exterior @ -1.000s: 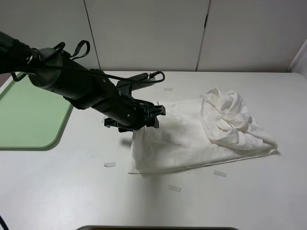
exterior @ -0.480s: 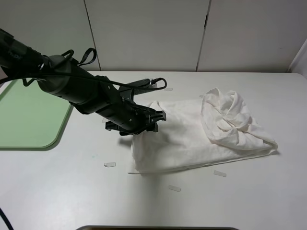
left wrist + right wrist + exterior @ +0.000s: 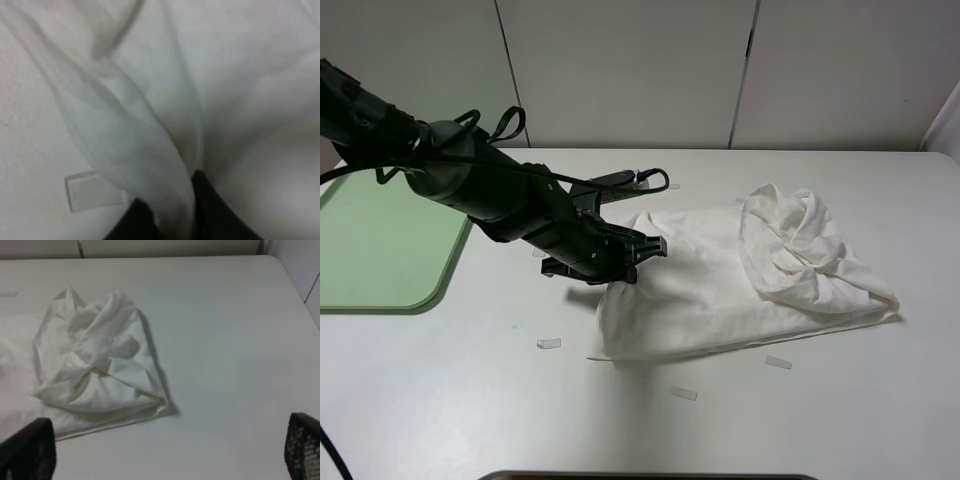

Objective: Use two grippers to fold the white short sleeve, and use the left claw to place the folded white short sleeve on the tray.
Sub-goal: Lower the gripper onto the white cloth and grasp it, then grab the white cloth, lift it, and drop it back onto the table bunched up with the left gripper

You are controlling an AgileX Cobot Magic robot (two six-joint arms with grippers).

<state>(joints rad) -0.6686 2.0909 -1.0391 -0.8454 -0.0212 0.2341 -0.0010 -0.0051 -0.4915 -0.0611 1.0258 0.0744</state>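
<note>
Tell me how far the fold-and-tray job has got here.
Done: white short sleeve lies roughly folded, its right end bunched. In hand: left claw pinches its left edge; right gripper hangs open, clear of it. Left: carry it to the tray.

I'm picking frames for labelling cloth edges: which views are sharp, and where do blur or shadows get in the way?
Exterior high: sharp, evenly lit; the left claw casts a soft shadow on the table. Left wrist: too close, the white short sleeve is blurred, folds smeared. Right wrist: mildly soft; the right gripper shows only as dark blurred fingertips.
</note>
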